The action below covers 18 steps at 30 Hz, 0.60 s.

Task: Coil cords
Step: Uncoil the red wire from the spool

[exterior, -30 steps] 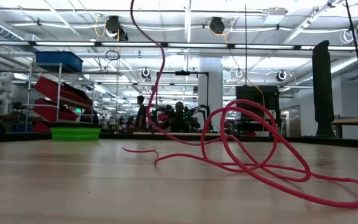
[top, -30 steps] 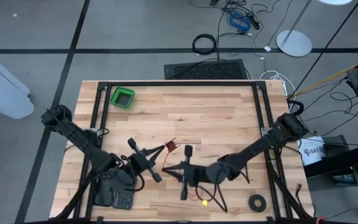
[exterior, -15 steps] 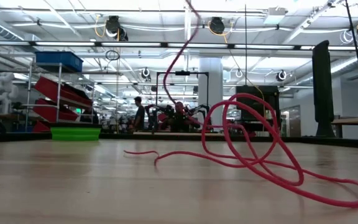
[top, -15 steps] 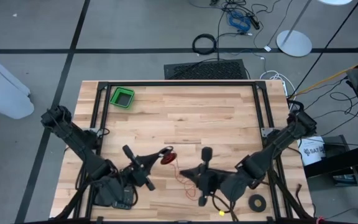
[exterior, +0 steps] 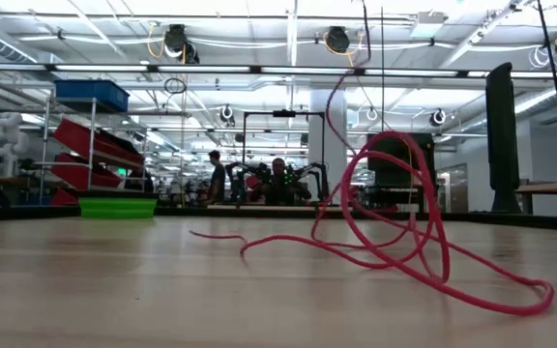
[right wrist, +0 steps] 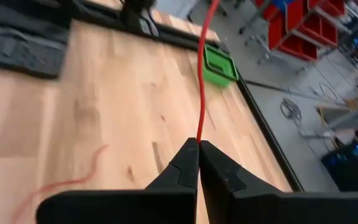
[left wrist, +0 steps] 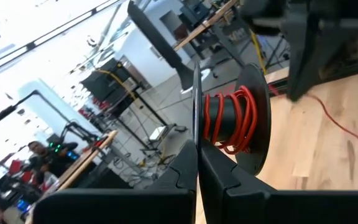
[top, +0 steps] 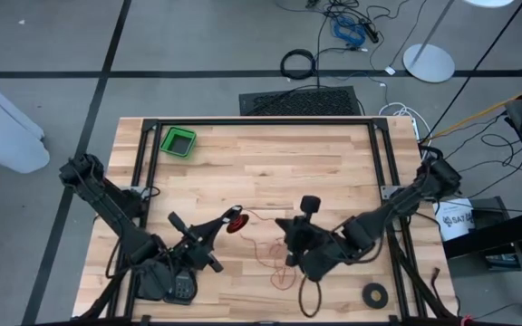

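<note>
pinching the flange of a black spool (left wrist: 253, 118) wound with red cord, the left gripper (top: 214, 226) sits clenched at lower left of centre in the high view. the right gripper (top: 299, 237), lower centre, is clamped on the red cord (right wrist: 201, 87). loose loops (exterior: 404, 242) trail over the wooden table (top: 270, 163), the green bin (top: 178, 142) well apart at upper left.
</note>
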Each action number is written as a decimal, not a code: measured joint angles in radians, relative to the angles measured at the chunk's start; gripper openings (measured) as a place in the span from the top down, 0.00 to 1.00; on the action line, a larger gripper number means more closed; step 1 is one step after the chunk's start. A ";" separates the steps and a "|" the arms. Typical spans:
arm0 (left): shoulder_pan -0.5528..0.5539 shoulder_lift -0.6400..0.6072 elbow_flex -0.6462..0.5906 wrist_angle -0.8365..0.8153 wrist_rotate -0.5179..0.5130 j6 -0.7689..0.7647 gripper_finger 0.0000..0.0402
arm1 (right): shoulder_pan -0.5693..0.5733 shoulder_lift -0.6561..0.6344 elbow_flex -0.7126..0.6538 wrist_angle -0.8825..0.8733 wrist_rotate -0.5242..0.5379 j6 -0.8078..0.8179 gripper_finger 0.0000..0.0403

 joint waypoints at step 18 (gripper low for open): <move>0.008 0.000 0.000 0.098 0.068 0.000 0.99 | -0.190 0.000 -0.394 0.761 -0.249 -0.183 1.00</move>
